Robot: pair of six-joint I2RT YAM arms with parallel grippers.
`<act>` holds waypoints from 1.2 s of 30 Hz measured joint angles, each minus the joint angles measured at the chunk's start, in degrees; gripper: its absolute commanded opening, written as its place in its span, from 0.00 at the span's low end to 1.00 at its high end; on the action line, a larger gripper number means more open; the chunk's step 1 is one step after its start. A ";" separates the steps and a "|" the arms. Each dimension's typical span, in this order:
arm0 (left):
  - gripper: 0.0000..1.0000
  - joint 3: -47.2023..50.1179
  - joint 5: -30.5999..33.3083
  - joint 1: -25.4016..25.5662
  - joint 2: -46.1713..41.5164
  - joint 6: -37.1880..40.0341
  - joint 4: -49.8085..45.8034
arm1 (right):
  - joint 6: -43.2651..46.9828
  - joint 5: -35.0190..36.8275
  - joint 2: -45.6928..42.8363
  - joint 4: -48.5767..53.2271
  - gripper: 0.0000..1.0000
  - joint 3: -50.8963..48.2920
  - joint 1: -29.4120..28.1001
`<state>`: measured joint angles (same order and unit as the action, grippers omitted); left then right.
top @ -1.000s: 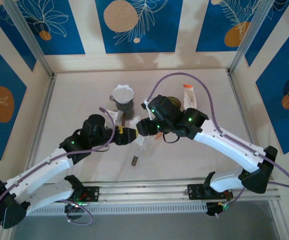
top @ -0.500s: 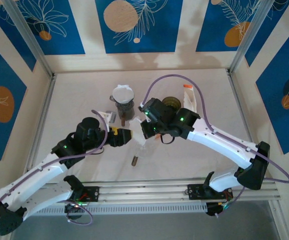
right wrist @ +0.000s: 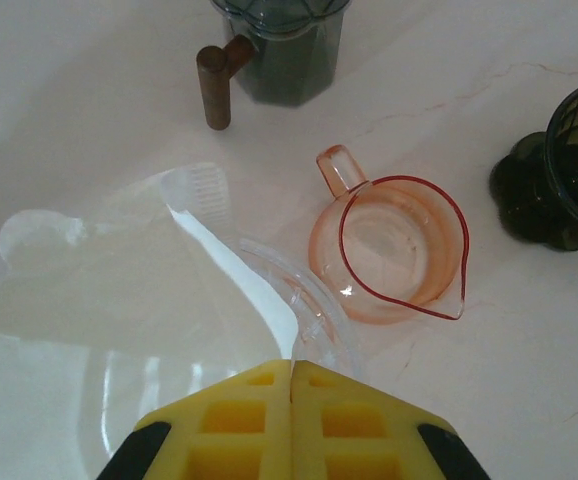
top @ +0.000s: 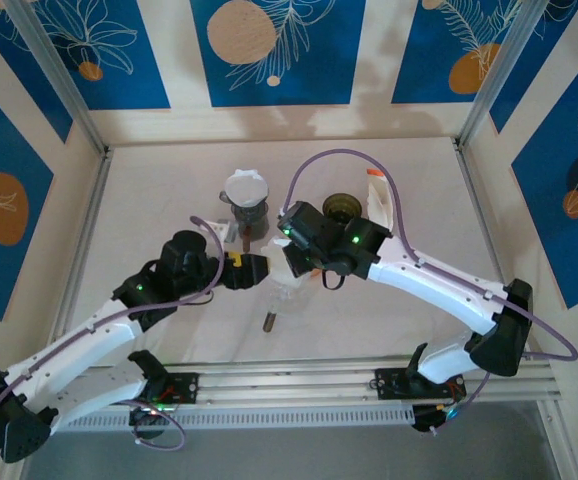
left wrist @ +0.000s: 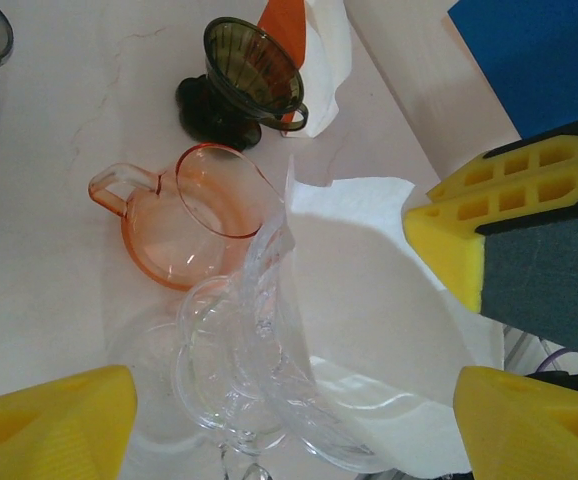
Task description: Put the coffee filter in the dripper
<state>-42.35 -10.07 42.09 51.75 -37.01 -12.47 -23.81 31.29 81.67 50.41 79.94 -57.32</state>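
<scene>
The right tool [right wrist: 291, 385], closed, pinches the coffee filter [left wrist: 369, 300] by its edge; the filter sits in the dripper [left wrist: 234, 390], between the wide-spread fingers of the left tool [top: 257, 270].

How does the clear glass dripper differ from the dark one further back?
The clear dripper is colourless glass; the dark dripper is smoky green. The clear dripper has a white paper filter lying over it, pinched by the right gripper; the dark dripper looks empty. In the left wrist view, the clear dripper sits on the near side of the pink pitcher and the dark dripper stands beyond it. Both are ribbed cones.
</scene>
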 measured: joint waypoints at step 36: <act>0.66 0.00 0.26 -0.37 6.56 1.55 0.46 | 0.59 3.08 0.83 -0.35 0.39 -2.84 0.24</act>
<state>-42.35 -9.80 41.71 58.30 -35.46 -12.01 -23.22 34.37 82.50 50.06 77.10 -57.08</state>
